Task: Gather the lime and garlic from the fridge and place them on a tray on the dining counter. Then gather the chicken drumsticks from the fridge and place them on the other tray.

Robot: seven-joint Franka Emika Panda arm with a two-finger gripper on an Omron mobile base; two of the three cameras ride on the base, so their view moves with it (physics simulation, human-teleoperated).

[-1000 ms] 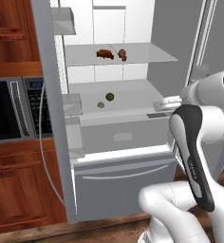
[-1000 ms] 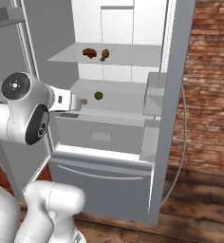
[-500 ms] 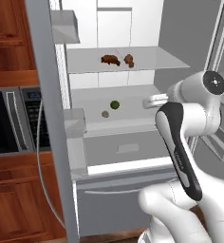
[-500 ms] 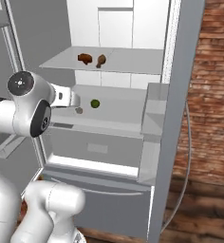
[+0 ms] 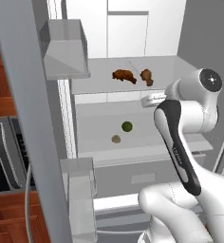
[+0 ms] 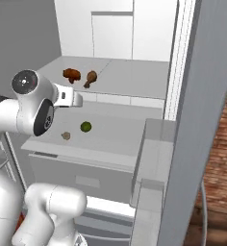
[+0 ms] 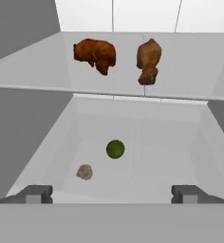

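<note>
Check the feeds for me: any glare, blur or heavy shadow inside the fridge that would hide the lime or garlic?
Hand view: flat, even light, no glare; the lime and garlic are slightly soft but distinct, casting barely any shadow. Left base view: the lime is clear, though the blurred near door edge blocks the left. Right base view: both visible, garlic low in contrast.

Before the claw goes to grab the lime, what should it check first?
1. Fridge doors open: ok.
2. Lime in sight on the lower shelf: ok.
3. Claw open wide, holding nothing: ok.
4. Lime sits apart from the garlic, so there is room for the fingertips: ok.
5. Chicken drumsticks sit on the shelf above, out of the way: ok.
6. Claw close enough to grab: not ok, lime lies farther in.
</note>
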